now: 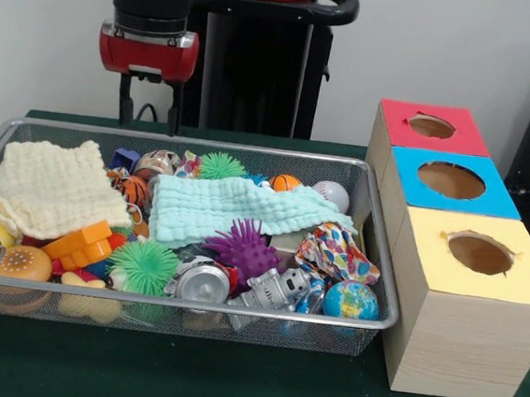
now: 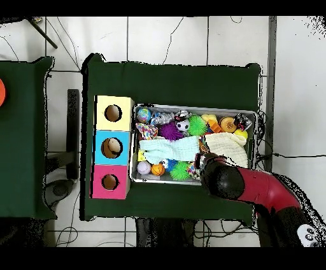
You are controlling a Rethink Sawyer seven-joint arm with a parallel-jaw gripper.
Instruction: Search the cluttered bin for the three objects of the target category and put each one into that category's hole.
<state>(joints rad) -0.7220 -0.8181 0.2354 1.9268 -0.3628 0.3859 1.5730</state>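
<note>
On the green table [image 1: 228, 383], the cluttered bin [image 1: 234, 319] is standing at the near left, and it is still looking full. Along its near wall are lying a globe ball [image 1: 350, 301], a silver can [image 1: 203, 280], a green spiky ball [image 1: 143, 264] and orange blocks [image 1: 85, 244]. A little farther in, a purple spiky ball [image 1: 244, 245] is sitting beside a mint cloth [image 1: 236, 207], and a cream cloth [image 1: 52, 187] is covering the left part. Near the far wall a white baseball [image 1: 332, 196] and a small orange ball [image 1: 285, 183] are showing.

To the right of the bin three boxes are standing in a row: the yellow box [image 1: 501, 278] nearest, then the blue box [image 1: 500, 198], then the red box [image 1: 464, 133]. Nothing is showing inside their holes, so I judge that all three objects are still waiting to be found.

At the far left the gripper [image 1: 149, 105] is hanging above the bin's far rim, its fingers [image 1: 125, 102] spread apart and holding nothing.
</note>
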